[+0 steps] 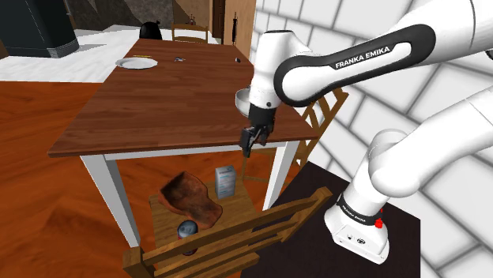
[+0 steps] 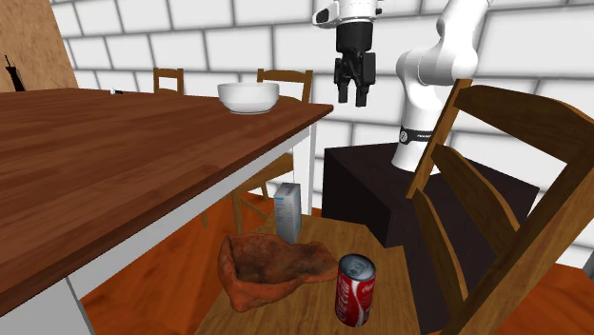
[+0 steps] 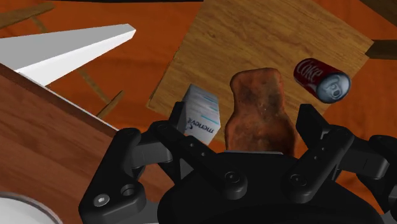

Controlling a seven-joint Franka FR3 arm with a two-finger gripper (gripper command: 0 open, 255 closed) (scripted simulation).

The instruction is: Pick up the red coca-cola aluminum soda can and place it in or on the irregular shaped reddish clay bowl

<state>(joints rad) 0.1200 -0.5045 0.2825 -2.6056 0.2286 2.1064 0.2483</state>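
Observation:
The red Coca-Cola can (image 2: 355, 290) stands upright on a wooden chair seat (image 2: 328, 238), close beside the lumpy reddish clay bowl (image 2: 271, 266). From the shoulder view the can (image 1: 187, 231) sits nearer the chair back than the bowl (image 1: 190, 197). My black gripper (image 1: 251, 142) hangs open and empty by the table's edge, well above the seat. In the wrist view the gripper (image 3: 245, 127) has the bowl (image 3: 259, 111) beyond the gap between its fingers, and the can (image 3: 321, 78) lies off past one finger.
A small white carton (image 2: 288, 211) stands on the seat beside the bowl. The brown table (image 1: 182, 103) overhangs part of the seat, with a white bowl (image 2: 248, 95) near its corner. The chair's slatted back (image 1: 237, 237) rises behind the can.

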